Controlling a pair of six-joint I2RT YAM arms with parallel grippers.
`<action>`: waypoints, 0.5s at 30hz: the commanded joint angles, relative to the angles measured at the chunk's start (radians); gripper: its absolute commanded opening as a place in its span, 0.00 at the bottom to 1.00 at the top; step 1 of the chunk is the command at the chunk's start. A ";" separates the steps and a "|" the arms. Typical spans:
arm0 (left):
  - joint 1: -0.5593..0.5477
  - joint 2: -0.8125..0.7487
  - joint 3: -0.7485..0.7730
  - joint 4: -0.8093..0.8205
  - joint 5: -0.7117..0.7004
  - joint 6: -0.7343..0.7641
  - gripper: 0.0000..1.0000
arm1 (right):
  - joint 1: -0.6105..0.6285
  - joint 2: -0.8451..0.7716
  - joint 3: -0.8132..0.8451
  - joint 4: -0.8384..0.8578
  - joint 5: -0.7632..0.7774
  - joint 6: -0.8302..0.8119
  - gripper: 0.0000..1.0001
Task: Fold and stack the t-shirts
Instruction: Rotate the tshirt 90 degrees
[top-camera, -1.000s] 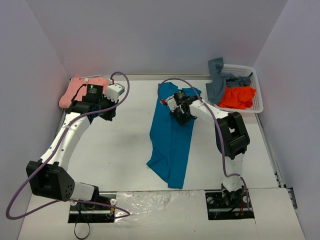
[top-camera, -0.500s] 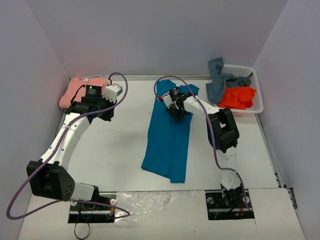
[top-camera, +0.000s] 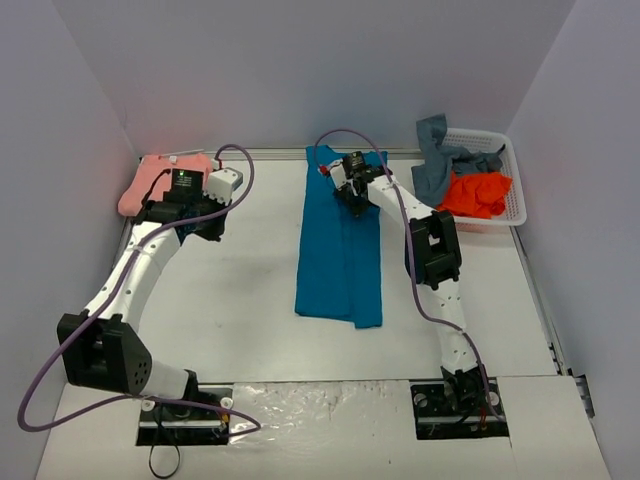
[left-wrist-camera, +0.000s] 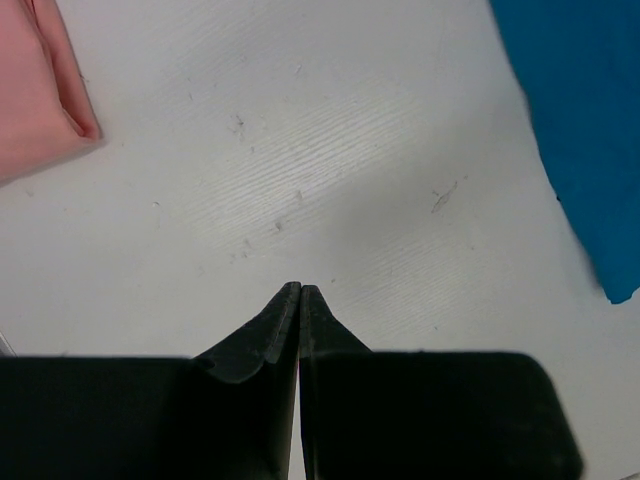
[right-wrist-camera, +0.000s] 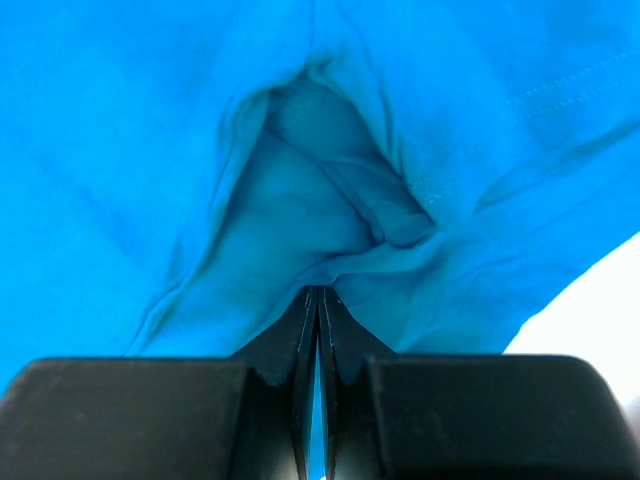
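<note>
Right gripper (right-wrist-camera: 318, 292) pinched shut on far end of long teal-blue cloth t-shirt (top-camera: 338, 260); left gripper (left-wrist-camera: 300, 288) closed, empty. Drag low, straight, so 2 layers lie flat.

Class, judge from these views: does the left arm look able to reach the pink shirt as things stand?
Probably yes: the left gripper, shut and empty, hangs beside the pink shirt, with only bare table between them.
</note>
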 joint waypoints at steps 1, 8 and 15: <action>0.009 0.016 0.047 0.001 -0.020 -0.006 0.02 | -0.020 0.095 0.104 -0.085 0.044 -0.034 0.00; 0.011 0.054 0.063 -0.016 -0.019 -0.004 0.03 | -0.024 0.153 0.211 -0.111 0.035 -0.051 0.00; 0.011 0.080 0.081 -0.014 -0.007 -0.003 0.02 | -0.024 0.115 0.171 -0.111 0.011 -0.062 0.00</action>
